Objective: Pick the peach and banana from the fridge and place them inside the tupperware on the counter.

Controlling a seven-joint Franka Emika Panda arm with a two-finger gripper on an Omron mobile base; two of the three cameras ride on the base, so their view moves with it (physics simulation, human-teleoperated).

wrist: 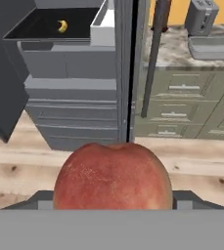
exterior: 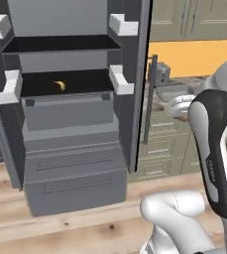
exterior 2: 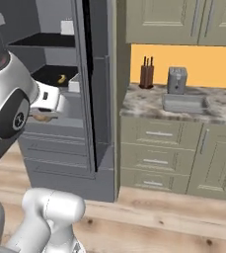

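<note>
Claw point(wrist: 112, 207) grips peach point(wrist: 112, 177). Carry it level to tupperware point(wrist: 213, 47), keep off fridge point(wrist: 69, 93) door, release low.

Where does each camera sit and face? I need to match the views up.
Left base view: behind-left, facing the open fridge; white arm lower right.
Right base view: behind-right, facing fridge and counter; arm lower left.
Hand view: on the hand, the peach close.
All share the banana on its shelf.
</note>
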